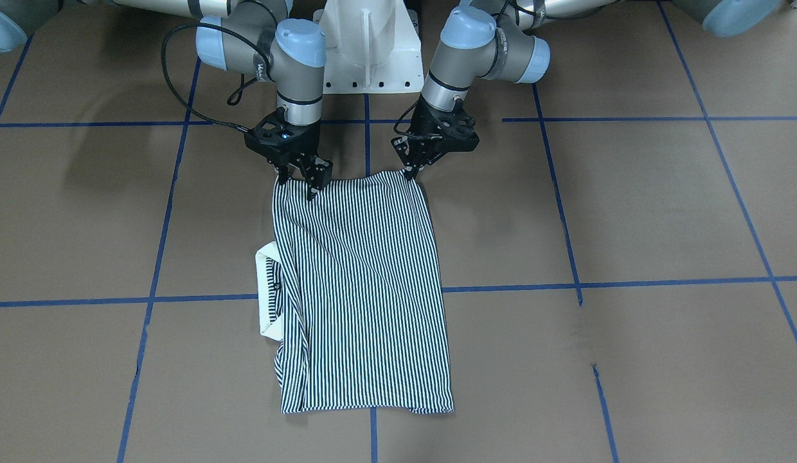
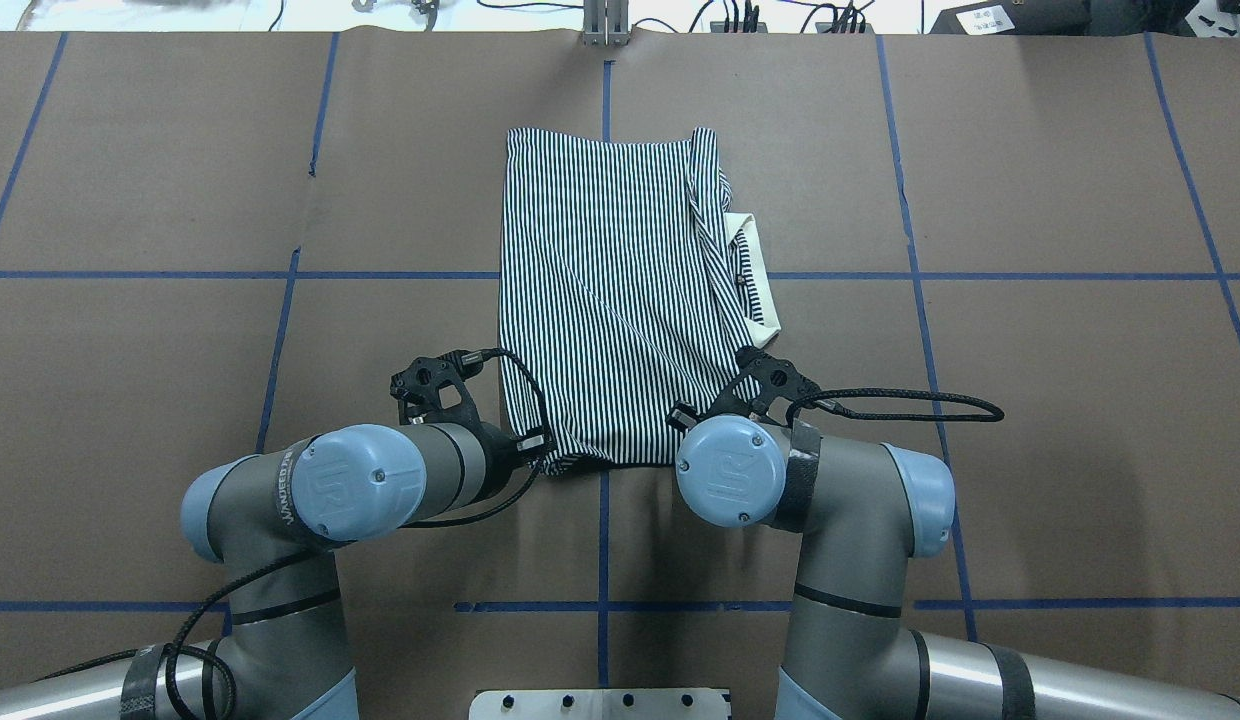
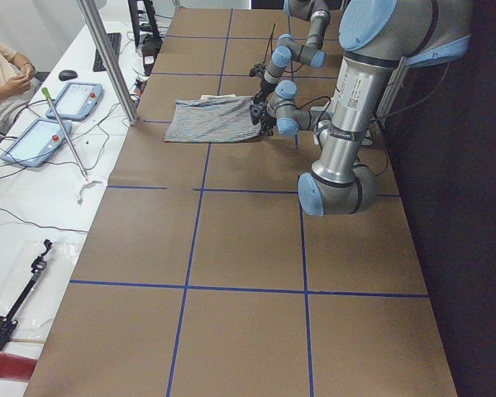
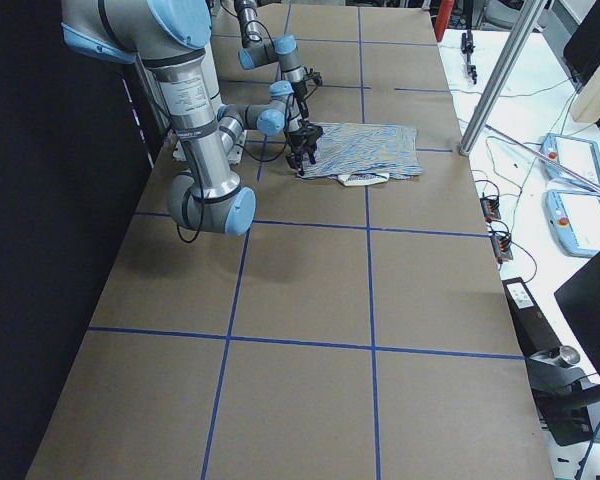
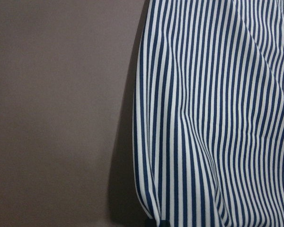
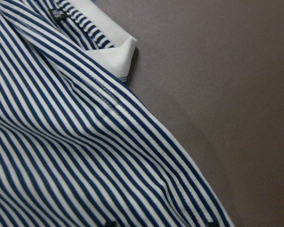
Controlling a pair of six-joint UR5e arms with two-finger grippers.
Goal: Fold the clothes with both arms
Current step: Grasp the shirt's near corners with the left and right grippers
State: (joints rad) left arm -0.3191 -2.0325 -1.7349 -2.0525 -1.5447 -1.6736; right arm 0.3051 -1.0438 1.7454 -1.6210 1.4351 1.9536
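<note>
Pinching a near corner of the shirt (image 1: 360,289), the left gripper (image 1: 411,171) is clenched on cloth, and the right gripper is still open at the other near corner; the rest lies flat on the table (image 1: 630,212). Light and limp, it will likely sag between holds, so corners suit best.

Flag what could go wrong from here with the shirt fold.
1. The left gripper bites only the very corner of the polo shirt; it could slip when lifted.
2. On the right gripper, the fingertips look apart at the other near corner, grip unclear; a one-sided hold would skew the fold.
3. The collar and bunched fabric jut out on that side and may drag or crumple.
</note>
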